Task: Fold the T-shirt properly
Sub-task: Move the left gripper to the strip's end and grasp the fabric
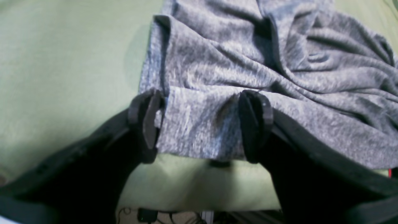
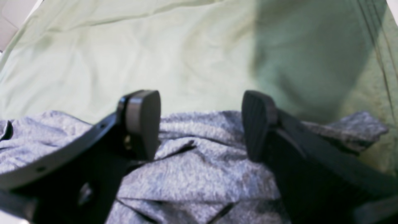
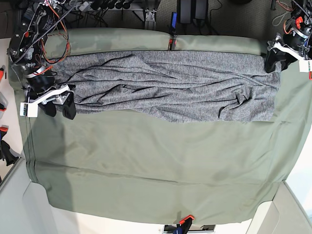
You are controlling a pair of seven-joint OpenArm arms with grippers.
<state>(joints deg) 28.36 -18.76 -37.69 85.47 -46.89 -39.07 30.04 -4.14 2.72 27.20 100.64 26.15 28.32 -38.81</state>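
One T-shirt [image 3: 170, 87], two open tools [image 1: 199, 124] [image 2: 202, 124], one green cloth [image 3: 156, 165].

Both grippers are showing matte black, paddle-shaped fingers: the right gripper [image 2: 201, 124] has two smooth pads, with small screw holes along its curved arm. Red and orange cables [image 3: 48, 29] are looping over the right arm's dark frame, a white bracket [image 3: 46, 97] below.

The T-shirt [image 3: 170, 87] lies along the cloth's [image 3: 156, 165] far edge, between both arms.
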